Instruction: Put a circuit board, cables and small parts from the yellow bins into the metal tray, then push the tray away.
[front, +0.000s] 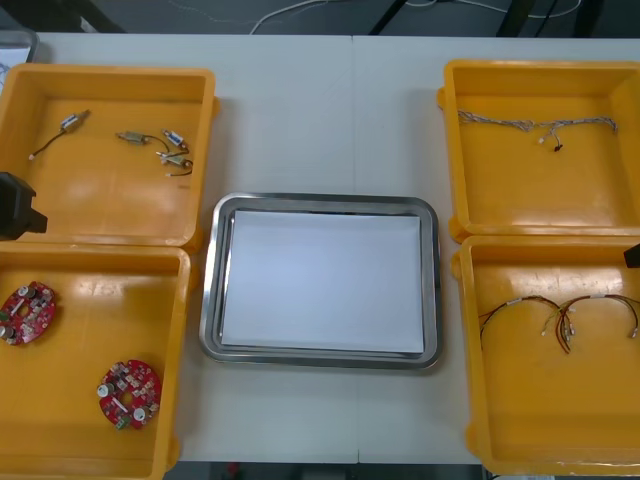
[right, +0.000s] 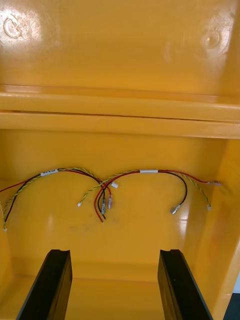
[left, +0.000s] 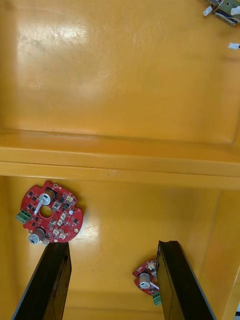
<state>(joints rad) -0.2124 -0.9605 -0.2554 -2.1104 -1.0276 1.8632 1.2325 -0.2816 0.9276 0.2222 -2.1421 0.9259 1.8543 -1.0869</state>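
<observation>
Big light table (front: 300, 90) under everything, with the metal tray (front: 207, 300) sitting dead centre, white inside. Four yellow bins flanking the tray, two per side. Left of the tray: far left bin (front: 110, 72) and near left bin (front: 90, 256). Right of the tray: far right bin (front: 530, 66) and near right bin (front: 470, 360). Left gripper (left: 114, 247) well left of the tray, hanging over the near left bin, jaws wide apart above bare bin floor. Right gripper (right: 115, 252) well right of the tray, over the near right bin, jaws spread just the same, gripping nothing. Two round red circuit boards lying flat in the near left bin, well apart: first board (front: 27, 312) farther from the tray, second board (front: 129, 393) nearer the tray and peeking out just beside one left finger from the wrist camera. Red and yellow cables (front: 560, 315) with some black mixed in, sprawled in loose arcs across the near right bin, past the right fingertips and not touching them. Twisted cable (front: 530, 123) stretched along the far right bin. Small metal parts (front: 165, 148) scattered in the far left bin, thin wires trailing off them.
</observation>
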